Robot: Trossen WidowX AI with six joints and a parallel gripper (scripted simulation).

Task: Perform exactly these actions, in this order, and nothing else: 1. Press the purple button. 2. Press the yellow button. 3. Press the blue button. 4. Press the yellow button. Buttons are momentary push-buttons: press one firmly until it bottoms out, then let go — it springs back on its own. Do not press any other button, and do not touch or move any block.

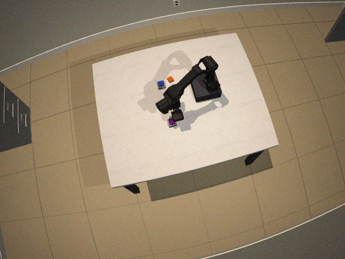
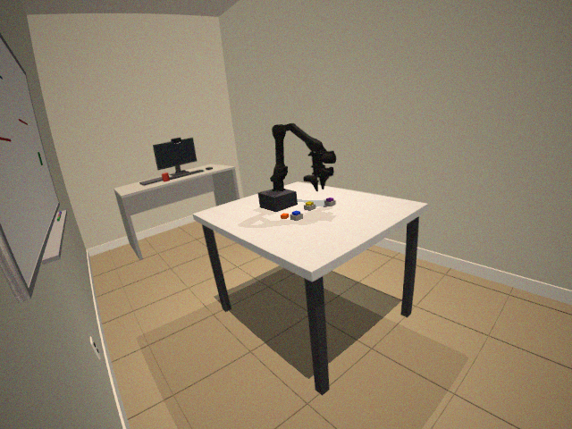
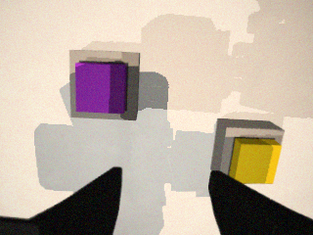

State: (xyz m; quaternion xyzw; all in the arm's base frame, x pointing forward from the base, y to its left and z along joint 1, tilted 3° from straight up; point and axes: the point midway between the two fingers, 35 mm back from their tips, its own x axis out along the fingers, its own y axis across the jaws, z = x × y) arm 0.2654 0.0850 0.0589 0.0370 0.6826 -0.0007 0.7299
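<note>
The arm (image 1: pixel 187 80) (image 2: pixel 302 133) rises from its base, bends at a high elbow and slopes forward and down to the wrist. The gripper (image 2: pixel 319 188) (image 3: pixel 165 177) points downward, raised, its two fingers parted with nothing between them.

My white, flat table (image 1: pixel 139 156) (image 2: pixel 369 222) holds my dark boxy base (image 1: pixel 201 96) (image 2: pixel 277 200). Purple (image 1: pixel 171 122) (image 2: pixel 329 199) (image 3: pixel 100 88), yellow (image 2: pixel 309 205) (image 3: pixel 254 162) and blue (image 1: pixel 160 84) (image 2: pixel 296 214) square push-buttons in grey cases sit on it, apart. A little orange block (image 1: pixel 170 79) (image 2: pixel 284 215) lies near the blue one.
</note>
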